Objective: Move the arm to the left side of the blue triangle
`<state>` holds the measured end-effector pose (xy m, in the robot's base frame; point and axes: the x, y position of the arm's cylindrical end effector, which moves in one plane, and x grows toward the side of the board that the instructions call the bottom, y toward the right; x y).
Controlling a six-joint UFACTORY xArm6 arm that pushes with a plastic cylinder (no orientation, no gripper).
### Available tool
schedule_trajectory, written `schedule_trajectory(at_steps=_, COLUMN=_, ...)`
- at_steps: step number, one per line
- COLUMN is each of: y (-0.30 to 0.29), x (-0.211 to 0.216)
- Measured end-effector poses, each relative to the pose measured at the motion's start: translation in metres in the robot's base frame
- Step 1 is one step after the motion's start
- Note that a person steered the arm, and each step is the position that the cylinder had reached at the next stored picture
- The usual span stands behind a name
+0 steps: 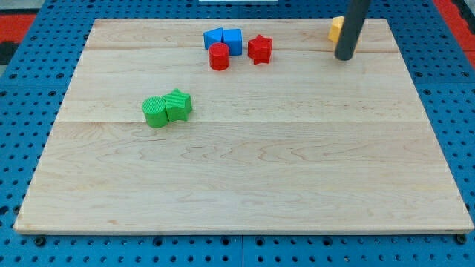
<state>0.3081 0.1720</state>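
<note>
Gripping nothing, my tip [344, 56] stands far to the view's right of the blue triangle [214, 38].

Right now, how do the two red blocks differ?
Shape: the red cylinder is round with a flat circular top; the red star has points.
Position: the red cylinder sits toward the view's left and slightly lower; the red star sits to its right.
Neighbours: the red cylinder touches or nearly touches the blue blocks above it; the red star stands apart from them.
Shared: same red, similar size, both far left of my tip.
</note>
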Motion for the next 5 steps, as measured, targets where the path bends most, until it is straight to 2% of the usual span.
schedule_trajectory(at_steps=1, y=-0.065, x=0.035)
schedule_trajectory(at_steps=2, y=-0.183, x=0.056)
schedule_trajectory(at_steps=3, y=-0.278, x=0.047)
schedule_trajectory(at_steps=4, y=-0.337, x=-0.003)
schedule_trajectory(at_steps=5, y=-0.326, x=-0.053)
